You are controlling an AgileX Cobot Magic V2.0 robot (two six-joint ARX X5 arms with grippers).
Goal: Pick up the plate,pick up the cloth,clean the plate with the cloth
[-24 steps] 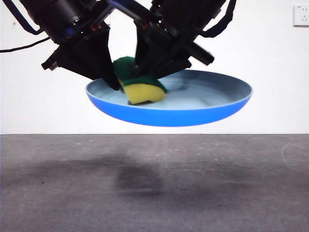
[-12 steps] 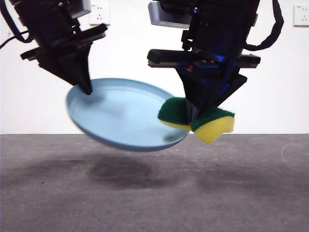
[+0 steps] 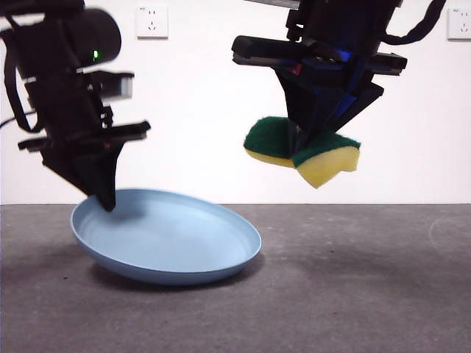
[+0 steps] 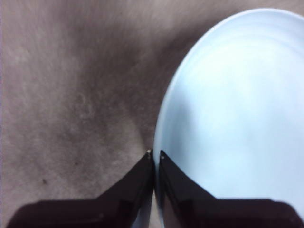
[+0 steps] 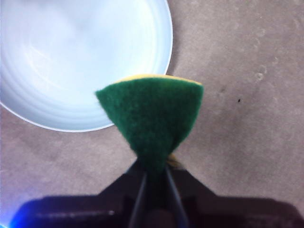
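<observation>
Front view. My left gripper (image 3: 107, 200): jaws pinched on the left rim of the plate (image 3: 169, 239), which rests tilted on the grey table (image 3: 353, 294), its right edge down, the held edge raised. My right gripper (image 3: 305, 151): up in the air, well apart from the plate, jaws clamped on the cloth (image 3: 303, 152), green layer up, yellow foam below.

Left wrist view. My left gripper (image 4: 155, 154): tips nearly together, plate (image 4: 237, 114) rim between them; plate spreads beyond my jaws.

Right wrist view. My right gripper (image 5: 154, 171): squeezing the cloth (image 5: 152, 116), green face bulging ahead; plate (image 5: 80, 61) lies below, beyond the tips.
</observation>
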